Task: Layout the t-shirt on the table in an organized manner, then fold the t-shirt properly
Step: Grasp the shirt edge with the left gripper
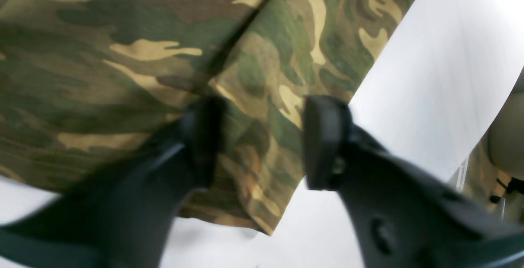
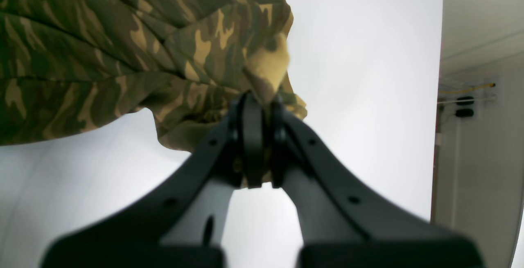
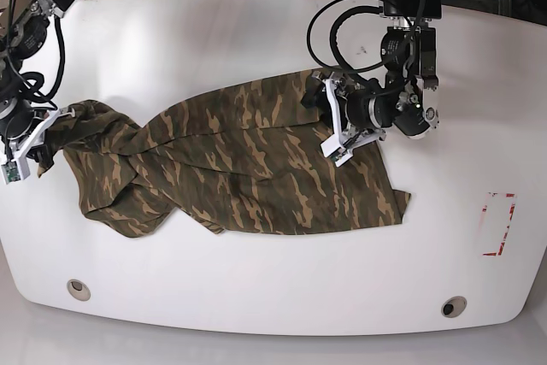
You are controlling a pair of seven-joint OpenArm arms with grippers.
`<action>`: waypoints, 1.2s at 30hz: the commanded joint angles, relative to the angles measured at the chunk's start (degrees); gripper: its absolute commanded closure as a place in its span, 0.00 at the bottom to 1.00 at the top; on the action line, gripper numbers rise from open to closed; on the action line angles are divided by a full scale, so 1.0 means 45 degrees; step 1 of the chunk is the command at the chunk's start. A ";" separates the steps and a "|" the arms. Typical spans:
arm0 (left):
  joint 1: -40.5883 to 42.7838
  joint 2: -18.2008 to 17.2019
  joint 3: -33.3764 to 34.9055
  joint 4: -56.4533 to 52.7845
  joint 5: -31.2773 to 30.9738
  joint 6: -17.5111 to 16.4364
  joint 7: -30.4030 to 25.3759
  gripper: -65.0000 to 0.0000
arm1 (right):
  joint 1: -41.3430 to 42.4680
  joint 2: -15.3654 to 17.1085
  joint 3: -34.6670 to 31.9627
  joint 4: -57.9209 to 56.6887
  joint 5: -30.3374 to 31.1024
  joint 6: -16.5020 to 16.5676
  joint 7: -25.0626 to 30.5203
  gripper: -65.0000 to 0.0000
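One white table [image 3: 256, 32], one camo t-shirt [image 3: 248, 177] sprawled across it between both pincers. Right pincer [image 2: 262, 104] is pinching a bunched shirt edge; left pincer [image 1: 262, 141] is spread, straddling a fold.

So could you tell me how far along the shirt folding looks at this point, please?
Early. Done: the t-shirt lies on the table, roughly stretched between the arms. In hand: the right tool is pinching one bunched end; the left tool straddles a sleeve edge, jaws apart. Left: smoothing the crumpled end flat, then all the folds.
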 commanded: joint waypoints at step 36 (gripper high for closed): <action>-0.0320 -0.0356 0.0021 -0.0668 -0.0236 0.0389 -0.0422 0.46 | 0.0240 0.0287 0.0099 0.0194 0.0116 -0.0012 0.0284 1.00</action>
